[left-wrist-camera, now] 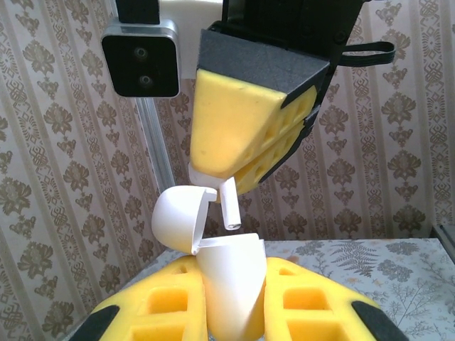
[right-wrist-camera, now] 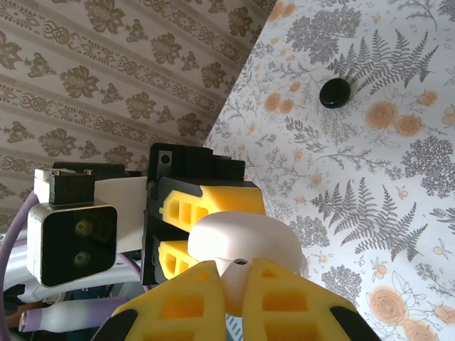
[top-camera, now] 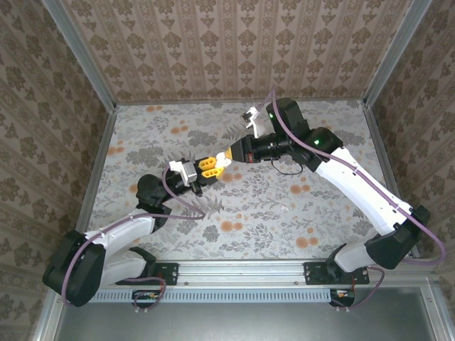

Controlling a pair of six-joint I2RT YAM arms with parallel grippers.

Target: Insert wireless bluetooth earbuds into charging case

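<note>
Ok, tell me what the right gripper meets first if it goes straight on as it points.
The open charging case clamped in the left gripper, close ahead. The white stemmed earbud that the right gripper pinches would probably touch its opening first; depth is hard to judge.

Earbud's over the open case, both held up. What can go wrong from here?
1. The earbud, pinched in the right gripper, hangs with its stem tilted above the charging case; it may catch the rim instead of seating.
2. The open lid stands close beside the right gripper; a nudge could shut it.
</note>
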